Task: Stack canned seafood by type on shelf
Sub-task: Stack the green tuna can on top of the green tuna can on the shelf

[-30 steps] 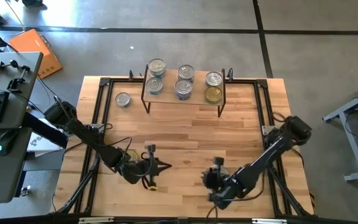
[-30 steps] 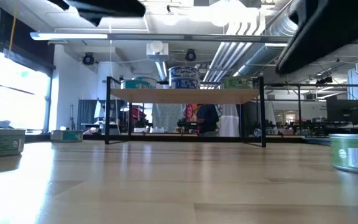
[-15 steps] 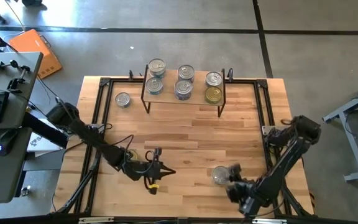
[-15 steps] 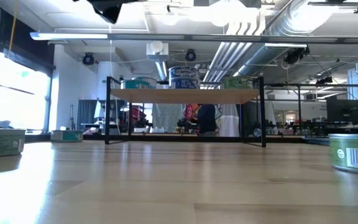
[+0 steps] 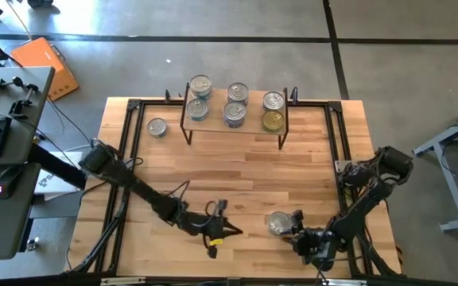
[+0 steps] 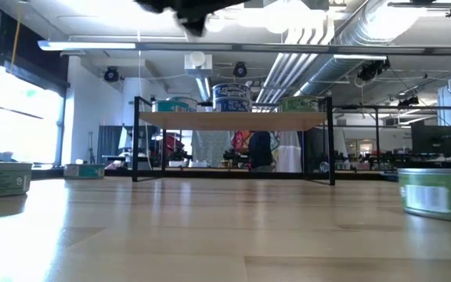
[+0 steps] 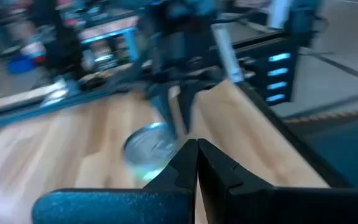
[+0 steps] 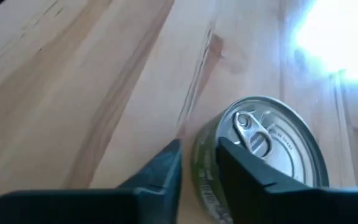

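A silver-topped can with a green side label (image 5: 278, 224) (image 8: 272, 140) (image 6: 437, 192) stands flat on the table right of the middle, in the near half. My right gripper (image 5: 296, 230) (image 8: 197, 150) is at the can's right side, low over the table, its fingers a narrow gap apart. My left gripper (image 5: 230, 232) (image 7: 196, 146) is shut and holds nothing. It hovers left of the can (image 7: 151, 146) and points at it. The shelf (image 5: 235, 119) (image 6: 233, 120) stands at the far edge and carries several cans, one of them gold-topped (image 5: 273, 121). My right gripper has the outer side of one finger (image 8: 241, 165) at the green can's side wall (image 8: 207, 177), coming slanted down from the table's right. Whether the finger touches the wall I cannot tell. The can stands flat and upright on the table.
One silver-topped can (image 5: 157, 127) sits on the table left of the shelf. The low view shows two more tins at the left (image 6: 2, 178) (image 6: 84, 170). A black frame rail (image 5: 126, 159) borders the tabletop. Bare wood lies between the shelf and both grippers.
My right gripper moved toward the near right and is now just right of the green can. The can stayed standing on the table and slid slightly left. My left gripper travelled right and a little nearer, toward the can, staying shut.
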